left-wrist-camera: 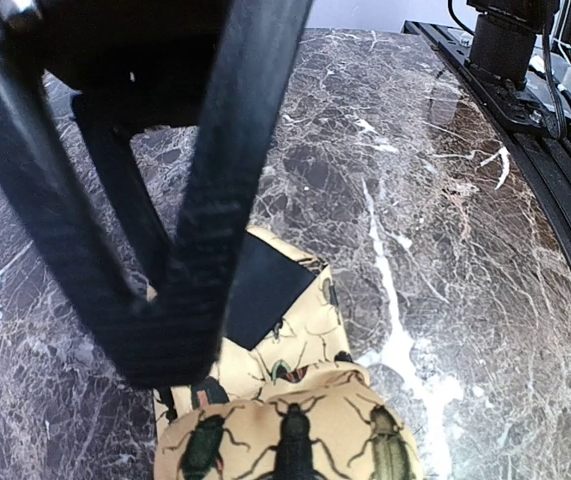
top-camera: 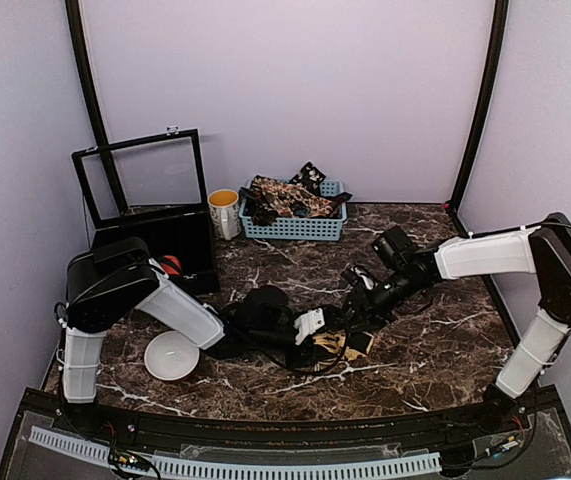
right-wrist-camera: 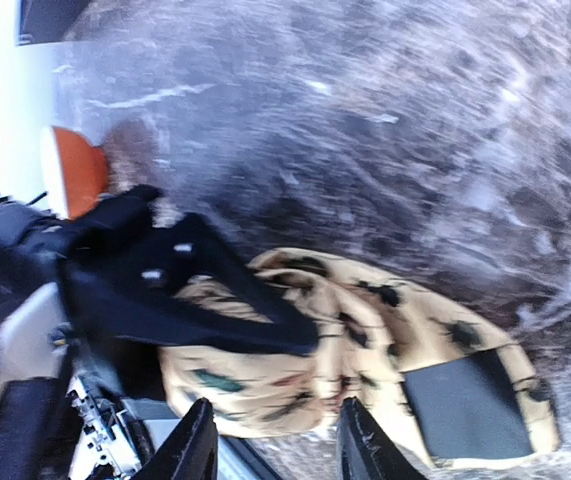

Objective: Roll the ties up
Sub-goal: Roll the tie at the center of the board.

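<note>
Looking down from the top camera, the biggest thing is the dark brown marble table [top-camera: 445,340] with white veins all over it. The left arm [top-camera: 170,305] and right arm [top-camera: 485,255] both reach in toward the middle and nearly meet there.

Back left is a black box [top-camera: 180,240] with its glass lid standing open. Against the back wall sits a pale blue basket [top-camera: 295,228] stuffed with dark ties [top-camera: 290,195] in pale prints, some spilling over the rim. A white bowl [top-camera: 172,355] sits near the left arm, and a white mug [top-camera: 225,212] with a yellow inside stands just left of the basket.

Now the main thing: the mustard tie [left-wrist-camera: 295,420], which turns out to be covered in little beetles, lies bunched and folded on the marble at the centre of the table, between the two grippers. A black label patch [left-wrist-camera: 265,290] shows on its underside.

The left gripper [top-camera: 323,332] has a black finger [right-wrist-camera: 215,300] lying right across the bundle. Whether it's actually pinching the fabric or just resting on it, I can't tell from any view.

The right gripper [right-wrist-camera: 280,440] has its fingertips [right-wrist-camera: 197,445] clearly apart with nothing clamped between them. The tie sits just past the tips.
</note>
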Motion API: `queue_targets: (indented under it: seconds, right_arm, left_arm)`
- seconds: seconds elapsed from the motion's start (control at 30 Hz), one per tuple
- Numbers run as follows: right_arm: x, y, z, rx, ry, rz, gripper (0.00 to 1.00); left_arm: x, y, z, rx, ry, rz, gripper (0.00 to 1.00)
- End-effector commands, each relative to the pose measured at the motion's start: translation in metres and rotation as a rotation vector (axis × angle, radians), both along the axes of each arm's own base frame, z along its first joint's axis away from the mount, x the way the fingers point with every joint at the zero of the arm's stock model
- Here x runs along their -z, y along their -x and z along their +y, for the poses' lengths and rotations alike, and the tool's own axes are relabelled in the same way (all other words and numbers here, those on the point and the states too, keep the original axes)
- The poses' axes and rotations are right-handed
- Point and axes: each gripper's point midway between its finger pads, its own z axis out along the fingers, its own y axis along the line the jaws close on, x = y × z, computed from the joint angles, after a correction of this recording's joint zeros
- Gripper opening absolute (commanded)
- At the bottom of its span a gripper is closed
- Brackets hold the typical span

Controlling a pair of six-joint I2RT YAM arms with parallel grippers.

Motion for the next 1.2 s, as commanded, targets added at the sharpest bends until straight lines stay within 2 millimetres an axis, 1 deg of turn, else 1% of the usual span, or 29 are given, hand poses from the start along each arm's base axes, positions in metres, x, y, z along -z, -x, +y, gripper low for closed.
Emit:
queue_targets:
  seconds: [0.0, 0.17, 0.3, 0.37, 0.4, 0.43, 0.5, 0.53, 0.67, 0.77, 0.87, 0.93, 1.03, 1.17]
  right_arm:
    - [-0.010, 0.010, 0.014, 0.001, -0.057, 0.044, 0.43]
    - [0.004, 0.021, 0.022, -0.045, -0.033, 0.069, 0.42]
    - [0.018, 0.023, 0.019, -0.070, 0.028, 0.057, 0.42]
    - [0.024, 0.023, 0.018, -0.079, 0.050, 0.055, 0.39]
    - [0.026, 0.022, 0.017, -0.081, 0.057, 0.051, 0.32]
    - [0.028, 0.022, 0.016, -0.081, 0.069, 0.047, 0.23]
    - [0.034, 0.021, 0.010, -0.081, 0.105, 0.037, 0.02]
    - [0.039, 0.022, 0.005, -0.079, 0.122, 0.041, 0.00]
    - [0.058, 0.029, -0.012, -0.065, 0.167, 0.057, 0.00]
    - [0.067, 0.031, -0.025, -0.045, 0.195, 0.052, 0.00]
    - [0.071, 0.027, -0.037, -0.014, 0.214, 0.046, 0.00]
    - [0.075, 0.025, -0.044, -0.001, 0.226, 0.045, 0.00]
    - [0.080, 0.022, -0.055, 0.015, 0.252, 0.047, 0.00]
    - [0.086, 0.018, -0.063, 0.033, 0.280, 0.052, 0.00]
  left_arm:
    - [0.034, 0.012, 0.018, -0.009, -0.139, 0.090, 0.37]
    - [0.034, 0.011, 0.016, -0.013, -0.137, 0.098, 0.38]
    - [0.033, 0.011, 0.015, -0.013, -0.131, 0.104, 0.38]
    - [0.033, 0.010, 0.014, -0.017, -0.130, 0.104, 0.38]
    - [0.033, 0.009, 0.014, -0.018, -0.129, 0.104, 0.38]
    - [0.032, 0.010, 0.013, -0.017, -0.127, 0.104, 0.38]
    - [0.031, 0.008, 0.013, -0.028, -0.122, 0.109, 0.40]
    - [0.029, 0.007, 0.012, -0.029, -0.115, 0.111, 0.43]
    - [0.016, -0.005, 0.007, -0.053, -0.084, 0.108, 0.60]
    - [0.002, -0.011, -0.001, -0.050, -0.046, 0.101, 0.68]
    - [-0.008, -0.010, -0.008, -0.031, -0.015, 0.107, 0.72]
    - [-0.009, -0.010, -0.011, -0.026, -0.003, 0.113, 0.74]
    - [-0.005, -0.010, -0.016, -0.017, -0.006, 0.129, 0.74]
    - [0.006, -0.011, -0.021, -0.015, -0.021, 0.151, 0.73]
